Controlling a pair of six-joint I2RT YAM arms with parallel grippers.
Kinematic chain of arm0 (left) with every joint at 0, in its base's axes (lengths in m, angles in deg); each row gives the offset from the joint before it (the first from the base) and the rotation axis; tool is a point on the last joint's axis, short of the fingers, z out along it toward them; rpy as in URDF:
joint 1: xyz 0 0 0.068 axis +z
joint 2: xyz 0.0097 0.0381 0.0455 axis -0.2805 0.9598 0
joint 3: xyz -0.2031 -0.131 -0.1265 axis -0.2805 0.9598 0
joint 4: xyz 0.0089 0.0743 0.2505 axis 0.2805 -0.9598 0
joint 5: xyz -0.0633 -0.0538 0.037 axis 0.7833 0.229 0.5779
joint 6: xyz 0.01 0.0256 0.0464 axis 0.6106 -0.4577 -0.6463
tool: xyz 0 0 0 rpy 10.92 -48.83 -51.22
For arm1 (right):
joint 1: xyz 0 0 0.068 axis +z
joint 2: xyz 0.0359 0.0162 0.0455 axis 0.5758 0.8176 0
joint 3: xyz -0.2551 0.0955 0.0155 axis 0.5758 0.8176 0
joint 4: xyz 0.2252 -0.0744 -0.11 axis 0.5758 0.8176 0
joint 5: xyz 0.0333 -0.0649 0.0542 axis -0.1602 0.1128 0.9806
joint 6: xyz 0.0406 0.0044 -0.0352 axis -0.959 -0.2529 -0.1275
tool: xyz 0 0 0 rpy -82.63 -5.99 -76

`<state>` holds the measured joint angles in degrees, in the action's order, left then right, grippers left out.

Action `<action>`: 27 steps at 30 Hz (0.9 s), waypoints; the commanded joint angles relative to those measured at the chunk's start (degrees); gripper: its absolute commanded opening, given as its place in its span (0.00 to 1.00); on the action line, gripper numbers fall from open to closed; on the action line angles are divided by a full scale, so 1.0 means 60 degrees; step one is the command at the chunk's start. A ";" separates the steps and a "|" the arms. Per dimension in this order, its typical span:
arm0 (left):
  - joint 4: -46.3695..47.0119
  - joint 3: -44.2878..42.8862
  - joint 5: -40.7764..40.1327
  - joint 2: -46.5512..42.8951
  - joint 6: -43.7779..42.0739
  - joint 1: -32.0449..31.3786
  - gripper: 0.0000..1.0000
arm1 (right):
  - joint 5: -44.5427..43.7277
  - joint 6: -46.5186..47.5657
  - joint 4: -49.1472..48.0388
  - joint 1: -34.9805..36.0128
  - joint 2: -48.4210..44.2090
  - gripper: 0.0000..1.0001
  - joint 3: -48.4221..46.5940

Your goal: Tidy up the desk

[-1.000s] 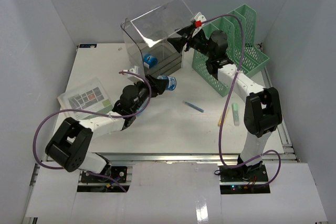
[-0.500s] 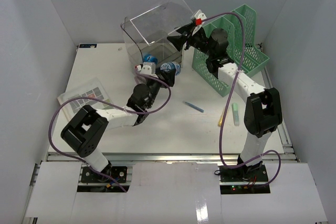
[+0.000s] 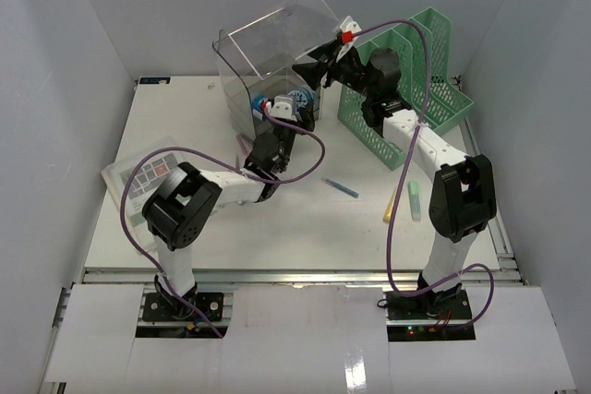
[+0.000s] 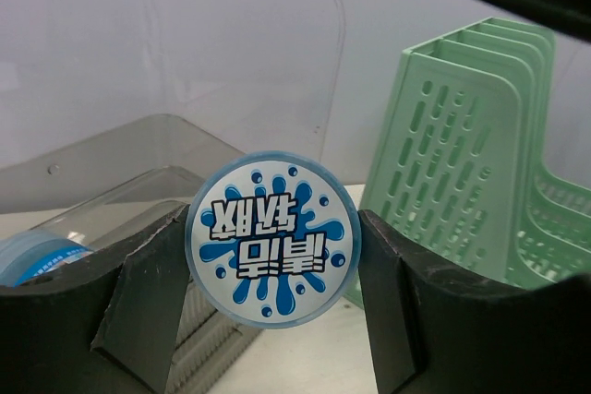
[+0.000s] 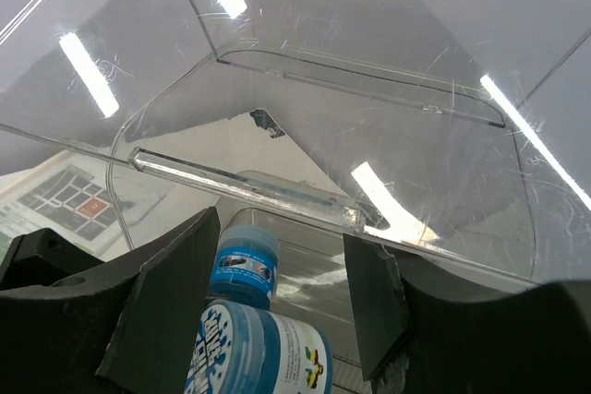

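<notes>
Box left of rack on desk; jar seemingly at box mouth.

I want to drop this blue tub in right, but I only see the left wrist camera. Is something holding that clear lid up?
Observer: Yes, the right claw sits at the lid's front edge, holding it up.
Operator: What's lying on the desk?
Observer: A blue pen, a yellow pen and a green marker lie on the desk, near the right arm.
Operator: Anything else?
Observer: A printed sheet lies by the left arm.
</notes>
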<state>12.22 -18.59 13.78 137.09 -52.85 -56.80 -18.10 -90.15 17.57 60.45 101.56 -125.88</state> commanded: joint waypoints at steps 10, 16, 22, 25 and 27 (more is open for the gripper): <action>0.0802 -0.2163 -0.1230 0.1337 -0.1269 0.0086 0.00 | 0.0075 -0.0109 -0.0419 0.0097 -0.0422 0.63 -0.0509; 0.0391 -0.2507 -0.1522 0.1629 -0.1039 0.0360 0.00 | 0.0070 -0.0131 -0.0433 0.0090 -0.0451 0.63 -0.0487; 0.0032 -0.2727 -0.1610 0.1805 -0.1034 0.0546 0.00 | 0.0060 -0.0221 -0.0507 0.0090 -0.0466 0.63 -0.0443; -0.0175 -0.2801 -0.1634 0.1860 -0.1025 0.0618 0.00 | 0.0060 -0.0221 -0.0509 0.0090 -0.0478 0.63 -0.0456; -0.0273 -0.2835 -0.1634 0.1873 -0.0968 0.0651 0.00 | 0.0060 -0.0237 -0.0525 0.0090 -0.0466 0.63 -0.0443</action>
<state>9.95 -32.60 4.03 149.33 -59.16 -53.36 -17.80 -90.61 17.86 60.74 101.56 -126.43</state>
